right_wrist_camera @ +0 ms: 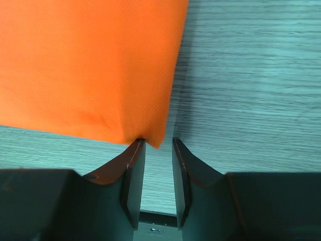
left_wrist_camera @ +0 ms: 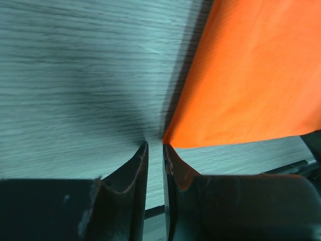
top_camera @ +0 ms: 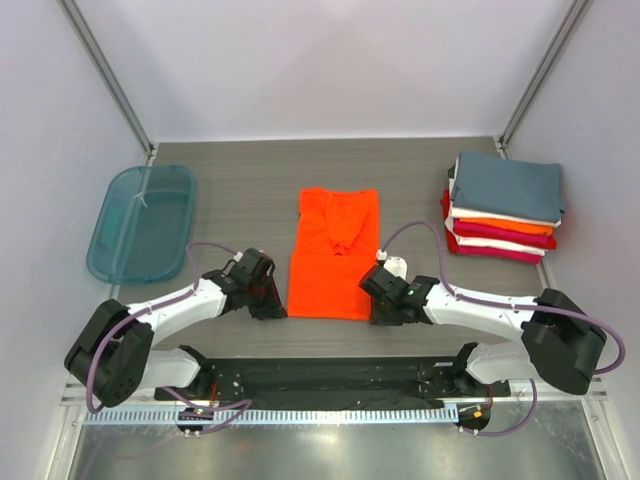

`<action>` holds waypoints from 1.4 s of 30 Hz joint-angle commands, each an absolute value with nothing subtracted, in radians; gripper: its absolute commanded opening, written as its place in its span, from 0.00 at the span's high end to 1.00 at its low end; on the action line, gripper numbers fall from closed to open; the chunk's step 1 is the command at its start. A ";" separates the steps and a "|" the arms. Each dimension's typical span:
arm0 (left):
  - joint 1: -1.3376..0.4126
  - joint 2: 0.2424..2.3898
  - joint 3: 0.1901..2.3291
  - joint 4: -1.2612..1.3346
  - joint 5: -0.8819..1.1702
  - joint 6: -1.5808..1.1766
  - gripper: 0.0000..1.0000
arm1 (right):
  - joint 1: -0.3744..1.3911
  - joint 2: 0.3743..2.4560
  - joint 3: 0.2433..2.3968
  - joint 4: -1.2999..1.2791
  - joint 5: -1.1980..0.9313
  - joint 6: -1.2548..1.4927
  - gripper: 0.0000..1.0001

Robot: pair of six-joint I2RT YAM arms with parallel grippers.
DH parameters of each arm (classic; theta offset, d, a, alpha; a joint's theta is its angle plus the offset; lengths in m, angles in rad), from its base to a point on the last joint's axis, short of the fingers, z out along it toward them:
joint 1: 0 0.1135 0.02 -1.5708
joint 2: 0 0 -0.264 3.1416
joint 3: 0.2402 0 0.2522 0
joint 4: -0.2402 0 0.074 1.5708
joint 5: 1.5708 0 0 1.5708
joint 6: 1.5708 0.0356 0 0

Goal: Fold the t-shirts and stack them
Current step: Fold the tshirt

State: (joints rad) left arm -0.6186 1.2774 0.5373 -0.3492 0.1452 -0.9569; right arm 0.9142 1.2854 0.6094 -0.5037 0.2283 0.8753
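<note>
Bright orange cloth t-shirt lies flat on the grey worktop. Left claw and right claw, narrowly parted and empty, sit at its near corners. Each should probably pinch its corner evenly before lifting.

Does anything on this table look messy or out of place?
The orange t-shirt lies flat mid-table, but cloth is bunched into a lump near its far end. The folded stack at the right is slightly uneven, its edges not lined up.

Bare table lies between the teal tub, orange shirt and folded stack.
</note>
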 commanded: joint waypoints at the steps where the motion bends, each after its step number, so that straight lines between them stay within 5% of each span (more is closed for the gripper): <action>1: -0.614 1.244 0.581 -0.431 0.104 -0.927 0.81 | 0.911 1.247 0.632 -0.540 0.295 0.888 0.66; 22: -0.643 1.293 0.580 -0.365 0.138 -0.946 0.75 | 0.902 1.296 0.627 -0.494 0.236 0.862 0.66; 37: -0.666 1.385 0.574 -0.295 0.109 -0.971 0.75 | 0.900 1.278 0.609 -0.494 0.232 0.842 0.83; 42: -0.692 1.388 0.568 -0.287 0.092 -0.982 0.87 | 0.900 1.266 0.615 -0.495 0.229 0.838 0.93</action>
State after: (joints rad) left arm -0.6750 1.3697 0.5838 -0.2779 0.1455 -0.9874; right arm 0.9051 1.2911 0.6167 -0.4976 0.2218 0.8547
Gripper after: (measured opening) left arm 0.155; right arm 0.103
